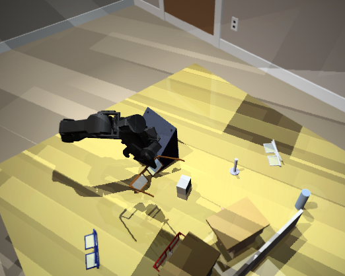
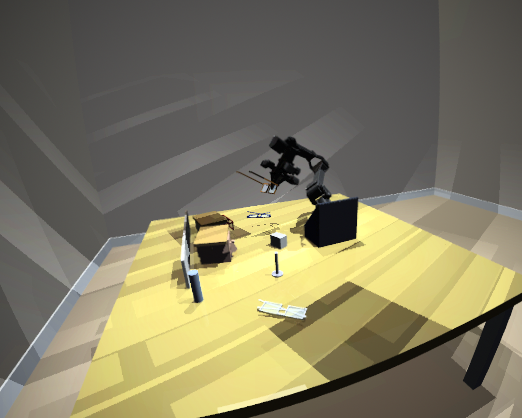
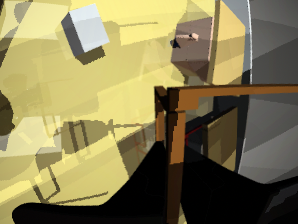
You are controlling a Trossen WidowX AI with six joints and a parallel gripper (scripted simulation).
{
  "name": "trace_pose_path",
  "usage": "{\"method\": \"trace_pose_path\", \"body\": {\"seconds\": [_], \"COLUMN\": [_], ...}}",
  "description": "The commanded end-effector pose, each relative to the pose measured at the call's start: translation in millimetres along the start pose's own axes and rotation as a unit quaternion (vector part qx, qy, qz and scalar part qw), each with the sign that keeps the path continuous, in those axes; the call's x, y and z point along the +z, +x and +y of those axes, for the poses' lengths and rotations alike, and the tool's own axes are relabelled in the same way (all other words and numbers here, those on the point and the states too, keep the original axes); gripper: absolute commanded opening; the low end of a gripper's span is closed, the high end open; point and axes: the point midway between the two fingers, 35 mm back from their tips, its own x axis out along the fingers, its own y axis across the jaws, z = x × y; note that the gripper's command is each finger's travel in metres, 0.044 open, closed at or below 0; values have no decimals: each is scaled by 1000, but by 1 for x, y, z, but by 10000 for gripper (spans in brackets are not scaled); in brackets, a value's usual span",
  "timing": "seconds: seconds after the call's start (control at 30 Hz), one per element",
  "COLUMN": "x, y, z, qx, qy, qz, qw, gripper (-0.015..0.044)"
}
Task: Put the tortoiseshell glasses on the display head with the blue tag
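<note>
Carrying the tortoiseshell glasses high above the worktop, my end effector is pressed together on the frame near one lens, so the other lens and both open temples hang free in the top view. I judge this one-sided hold is meant to leave the bridge and temple tips clear to slide onto a face. In the wrist view a brown frame bar runs up between my dark fingers, and a tan head block sits at one o'clock beyond it. The heads stand close together at nine o'clock from my base in the exterior view; I cannot make out the blue tag. Keeping this height lets me pass over the white cube and the red glasses.
</note>
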Motion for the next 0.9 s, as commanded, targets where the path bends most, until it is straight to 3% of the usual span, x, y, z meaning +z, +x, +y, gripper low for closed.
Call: {"method": "trace_pose_path", "body": {"seconds": [0.0, 0.87], "x": [8, 61], "y": [5, 46], "z": [-10, -44], "qx": [17, 123], "qy": [12, 70], "qz": [-5, 3], "qw": [1000, 990], "gripper": [0, 0]}}
